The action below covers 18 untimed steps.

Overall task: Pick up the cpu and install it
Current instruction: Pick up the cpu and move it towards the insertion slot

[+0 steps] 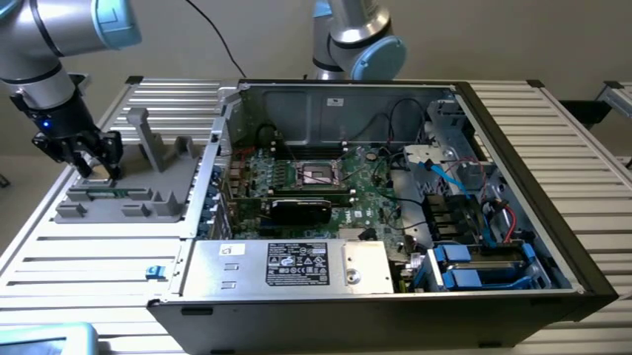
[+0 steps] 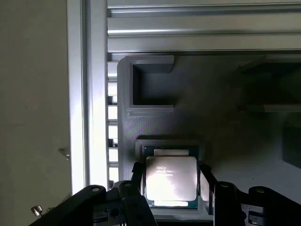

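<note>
High exterior view overlooks case [image 1: 336, 103] and tray [image 1: 118, 213]; wrist view looks closely down on tray [image 2: 225, 141].

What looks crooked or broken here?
Nothing stands out. The cpu lies flat and straight in its pocket on the grey holder, and the gripper is lined up squarely over it.

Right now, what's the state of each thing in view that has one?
cpu: lying flat in its recess, shiny top up.
gray tray: on the table beside the case, holding the cpu.
hand: down over the cpu.
computer case: side open, board exposed.
socket: looks empty.
</note>
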Available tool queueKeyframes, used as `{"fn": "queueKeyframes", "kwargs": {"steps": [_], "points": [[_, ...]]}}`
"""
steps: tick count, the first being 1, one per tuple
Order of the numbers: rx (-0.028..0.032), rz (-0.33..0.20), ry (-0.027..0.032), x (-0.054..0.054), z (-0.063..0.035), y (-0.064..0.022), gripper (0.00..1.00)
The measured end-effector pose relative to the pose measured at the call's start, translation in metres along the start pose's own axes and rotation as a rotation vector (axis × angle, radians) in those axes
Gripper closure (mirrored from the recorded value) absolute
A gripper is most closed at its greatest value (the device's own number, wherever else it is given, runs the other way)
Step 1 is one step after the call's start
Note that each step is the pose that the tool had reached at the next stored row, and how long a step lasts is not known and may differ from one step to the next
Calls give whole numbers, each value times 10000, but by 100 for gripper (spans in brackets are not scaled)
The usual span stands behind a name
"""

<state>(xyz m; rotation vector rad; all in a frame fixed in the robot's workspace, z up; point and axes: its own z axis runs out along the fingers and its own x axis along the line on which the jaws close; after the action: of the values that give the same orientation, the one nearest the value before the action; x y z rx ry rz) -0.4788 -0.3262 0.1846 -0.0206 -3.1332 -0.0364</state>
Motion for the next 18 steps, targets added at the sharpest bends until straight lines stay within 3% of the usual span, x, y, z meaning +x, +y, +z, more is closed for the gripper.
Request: {"fn": "queueKeyframes", "kwargs": {"steps": [4,7,18], "points": [[-1,-1,-4,-1,-3,0,45],[0,0,-1,0,-73,2,45],[0,0,-1,4,-559,13,45]]}}
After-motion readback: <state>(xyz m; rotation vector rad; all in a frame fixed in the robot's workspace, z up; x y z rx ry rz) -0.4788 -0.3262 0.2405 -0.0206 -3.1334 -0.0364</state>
